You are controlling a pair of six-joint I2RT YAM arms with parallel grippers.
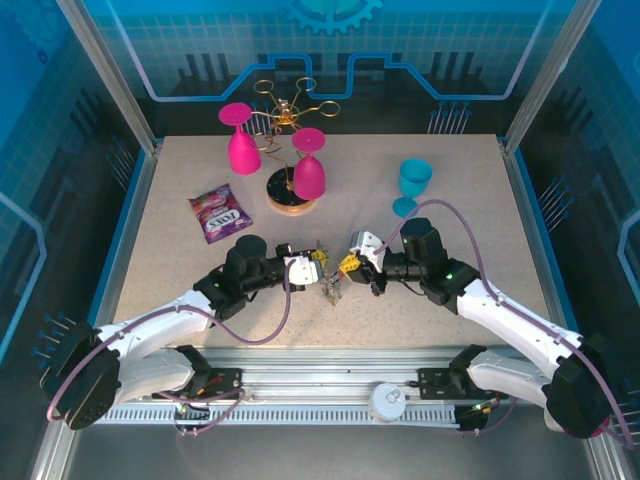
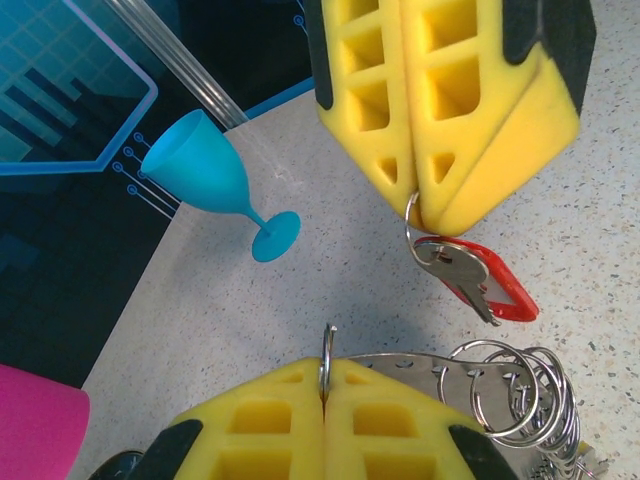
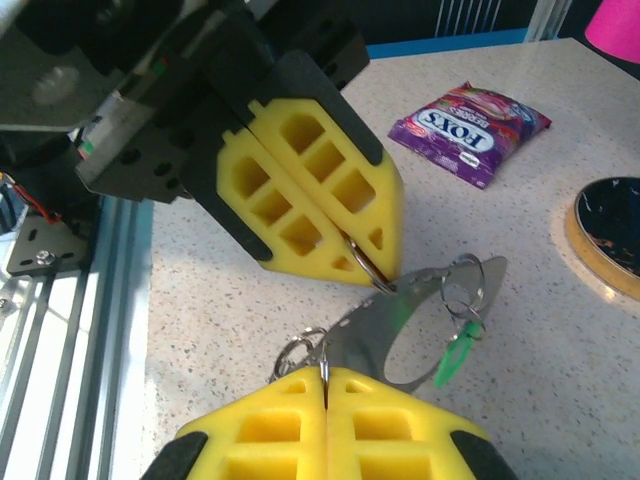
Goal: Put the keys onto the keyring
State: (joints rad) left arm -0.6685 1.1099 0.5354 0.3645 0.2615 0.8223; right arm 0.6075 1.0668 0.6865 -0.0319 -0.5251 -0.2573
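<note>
Left wrist view: the left fingers (image 2: pixel 300 390) pinch the keyring (image 2: pixel 400 361) steady while the right fingers (image 2: pixel 447 198) clamp the ring of the red key (image 2: pixel 458 272), seemingly to thread it on.

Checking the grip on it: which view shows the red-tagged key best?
Left wrist: the red-tagged key hangs large and sharp from a small ring pinched by the right gripper. Top external gives a tiny blurred cluster of keys; right wrist catches that ring close up.
</note>
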